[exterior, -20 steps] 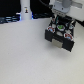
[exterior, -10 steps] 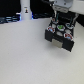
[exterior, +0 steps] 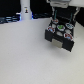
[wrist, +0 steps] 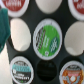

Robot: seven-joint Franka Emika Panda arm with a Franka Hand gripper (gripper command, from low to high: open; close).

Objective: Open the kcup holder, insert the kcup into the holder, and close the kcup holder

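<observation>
The black kcup holder [exterior: 51,35] stands at the exterior view's right with its tray pulled out, rows of round pods showing. My gripper [exterior: 61,19] hangs right above the tray. In the wrist view the kcup [wrist: 46,39], white with a green top, sits in a round slot of the black tray [wrist: 27,59], directly under the camera. One teal finger [wrist: 4,27] shows at the picture's edge, clear of the kcup; the other finger is out of frame. The jaws stand wide apart and hold nothing.
Around the kcup are pods with red lids [wrist: 13,5], a teal-labelled pod [wrist: 20,70] and several empty white slots [wrist: 20,35]. A white column [exterior: 25,9] stands at the back of the white table [exterior: 25,55].
</observation>
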